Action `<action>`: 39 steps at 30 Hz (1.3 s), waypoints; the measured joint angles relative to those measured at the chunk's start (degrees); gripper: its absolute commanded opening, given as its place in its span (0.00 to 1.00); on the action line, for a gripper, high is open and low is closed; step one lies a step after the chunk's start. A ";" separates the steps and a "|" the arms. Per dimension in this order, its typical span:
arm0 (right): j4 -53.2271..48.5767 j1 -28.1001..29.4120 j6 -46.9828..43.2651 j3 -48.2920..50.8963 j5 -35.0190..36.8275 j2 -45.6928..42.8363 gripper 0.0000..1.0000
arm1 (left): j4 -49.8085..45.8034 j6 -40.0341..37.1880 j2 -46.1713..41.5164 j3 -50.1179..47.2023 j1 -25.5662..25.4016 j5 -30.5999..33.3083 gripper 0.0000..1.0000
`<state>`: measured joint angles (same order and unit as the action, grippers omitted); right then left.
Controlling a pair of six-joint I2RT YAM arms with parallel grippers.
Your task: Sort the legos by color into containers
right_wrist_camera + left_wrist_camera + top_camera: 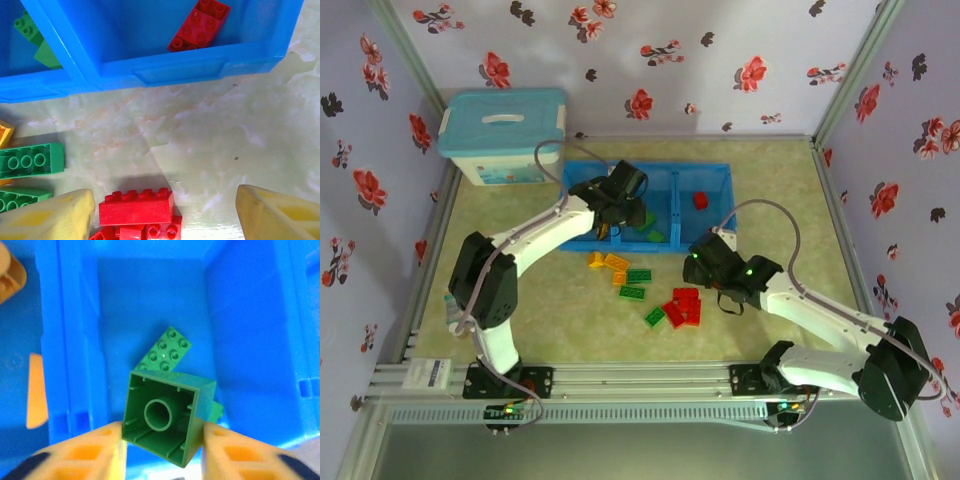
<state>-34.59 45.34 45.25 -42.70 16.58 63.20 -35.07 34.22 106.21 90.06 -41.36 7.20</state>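
Note:
My left gripper (618, 205) hangs over the middle compartment of the blue tray (715, 175). In the left wrist view the left gripper (162, 440) is shut on a square green lego (165, 415), which is tilted with its hollow underside toward the camera. A flat green lego (167, 350) lies on the compartment floor below. My right gripper (162, 210) is open and low over the table, with a red lego (136, 207) by its left finger on a small red pile. One red lego (200, 25) lies in the right compartment.
Loose orange-yellow legos (610, 265), green legos (638, 275) and red legos (682, 305) lie on the table in front of the tray. An orange lego (37, 390) sits in the left compartment. A white storage box with a pale blue lid (505, 135) stands at the back left.

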 measured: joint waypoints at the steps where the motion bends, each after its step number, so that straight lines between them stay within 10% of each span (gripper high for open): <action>1: 0.00 0.00 0.04 0.46 -0.02 -0.17 0.77 | -0.61 -0.42 0.87 1.42 0.33 -0.09 0.69; 15: 2.25 1.81 1.33 3.41 -3.78 3.93 0.91 | -2.12 -1.40 -3.21 1.20 0.72 -0.87 0.77; 39: 6.97 4.98 4.66 -1.84 -5.86 23.54 0.74 | 1.20 0.76 -30.75 -28.30 0.39 1.84 0.77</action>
<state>-27.62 50.33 49.91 -44.53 10.72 86.74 -33.87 34.98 75.46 61.76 -40.97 9.04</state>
